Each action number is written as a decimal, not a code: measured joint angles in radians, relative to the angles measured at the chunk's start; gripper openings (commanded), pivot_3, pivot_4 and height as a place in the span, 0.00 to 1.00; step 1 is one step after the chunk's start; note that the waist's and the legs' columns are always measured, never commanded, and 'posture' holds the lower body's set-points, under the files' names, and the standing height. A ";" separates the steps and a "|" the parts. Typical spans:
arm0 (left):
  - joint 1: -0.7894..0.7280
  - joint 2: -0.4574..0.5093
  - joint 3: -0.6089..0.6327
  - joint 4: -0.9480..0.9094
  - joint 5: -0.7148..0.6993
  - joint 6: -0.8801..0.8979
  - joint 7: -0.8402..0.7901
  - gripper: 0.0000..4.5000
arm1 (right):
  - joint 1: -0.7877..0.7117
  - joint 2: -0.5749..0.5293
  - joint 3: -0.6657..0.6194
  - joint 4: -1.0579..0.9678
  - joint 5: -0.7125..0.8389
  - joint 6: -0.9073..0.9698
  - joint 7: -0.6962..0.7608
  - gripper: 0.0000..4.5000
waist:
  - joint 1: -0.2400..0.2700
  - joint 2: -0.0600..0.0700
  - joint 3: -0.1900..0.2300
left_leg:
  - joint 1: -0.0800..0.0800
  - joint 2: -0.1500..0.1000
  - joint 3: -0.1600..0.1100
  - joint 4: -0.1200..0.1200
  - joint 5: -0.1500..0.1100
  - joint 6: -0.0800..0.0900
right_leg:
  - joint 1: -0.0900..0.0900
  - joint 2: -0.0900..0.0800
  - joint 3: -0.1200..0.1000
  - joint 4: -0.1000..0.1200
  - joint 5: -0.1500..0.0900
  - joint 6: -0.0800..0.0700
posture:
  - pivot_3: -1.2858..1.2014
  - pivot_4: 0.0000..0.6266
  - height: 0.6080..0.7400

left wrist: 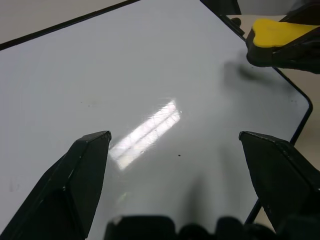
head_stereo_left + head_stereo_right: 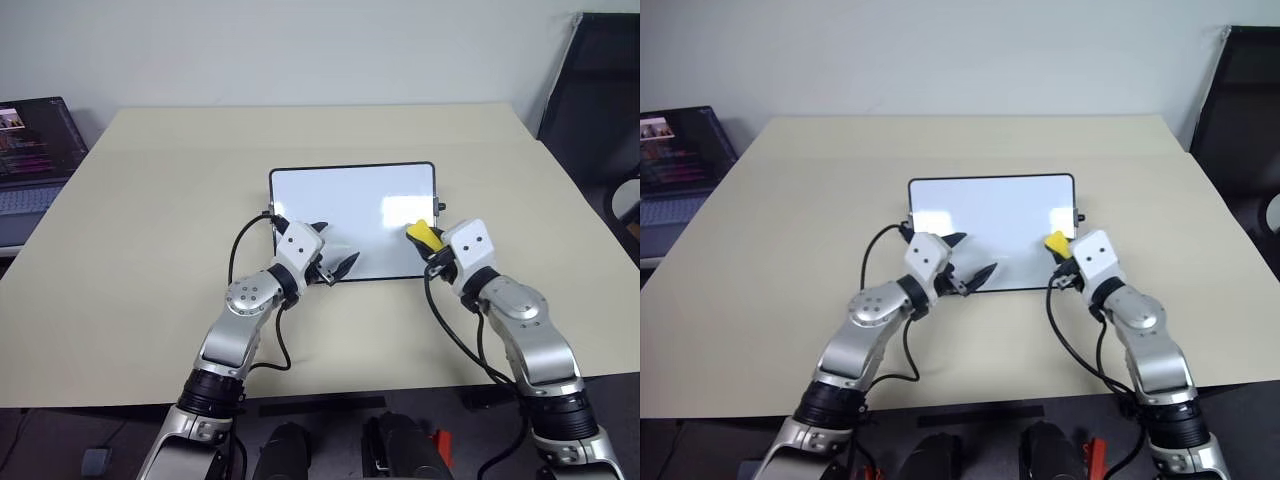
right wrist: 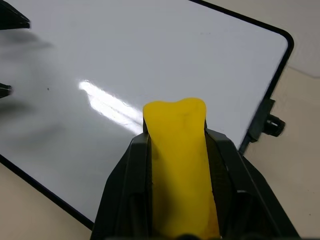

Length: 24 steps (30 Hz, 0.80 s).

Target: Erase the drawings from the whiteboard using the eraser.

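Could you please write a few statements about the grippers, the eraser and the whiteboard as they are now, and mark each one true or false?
1. The right gripper is shut on the eraser. True.
2. The left gripper is shut on the board's frame. False: its fingers are spread wide apart over the whiteboard, holding nothing.
3. The eraser lies flat on the table beside the board. False: it sits between the right gripper's fingers, above the board's right part.
4. The whiteboard's surface looks white, with no clear marker squiggles to make out. True; only tiny specks and glare show.
5. A laptop stands at the table's far left. True.
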 measured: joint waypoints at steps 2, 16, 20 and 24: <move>-0.001 -0.003 -0.017 -0.011 -0.050 0.007 -0.073 1.00 | 0.033 -0.010 -0.055 -0.024 0.004 0.033 -0.023 0.25 | 0.002 0.000 0.000 | -0.001 0.000 0.000 0.000 0.000 0.000 | 0.000 0.000 0.000 -0.001 0.000 0.000 | 0.52 0.24 1.00; -0.071 0.028 -0.097 -0.026 -0.222 0.081 -0.412 1.00 | 0.188 0.045 -0.308 -0.131 0.100 0.316 -0.118 0.25 | -0.004 0.000 0.000 | 0.001 0.001 0.001 0.000 0.000 0.000 | 0.000 0.002 0.001 0.001 0.000 0.000 | 0.52 0.24 1.00; -0.078 0.045 -0.122 -0.001 -0.209 0.055 -0.463 1.00 | 0.190 0.095 -0.339 -0.114 0.140 0.355 -0.153 0.25 | -0.004 0.000 0.000 | 0.001 0.001 0.001 0.000 0.000 0.000 | 0.000 0.002 0.001 0.001 0.000 0.000 | 0.52 0.24 1.00; -0.078 0.060 -0.141 0.013 -0.189 0.038 -0.483 1.00 | 0.184 0.095 -0.348 -0.083 0.159 0.357 -0.167 0.25 | -0.003 0.000 0.000 | 0.001 0.000 0.001 0.000 0.000 0.000 | 0.000 0.002 0.002 0.001 0.000 0.000 | 0.52 0.24 1.00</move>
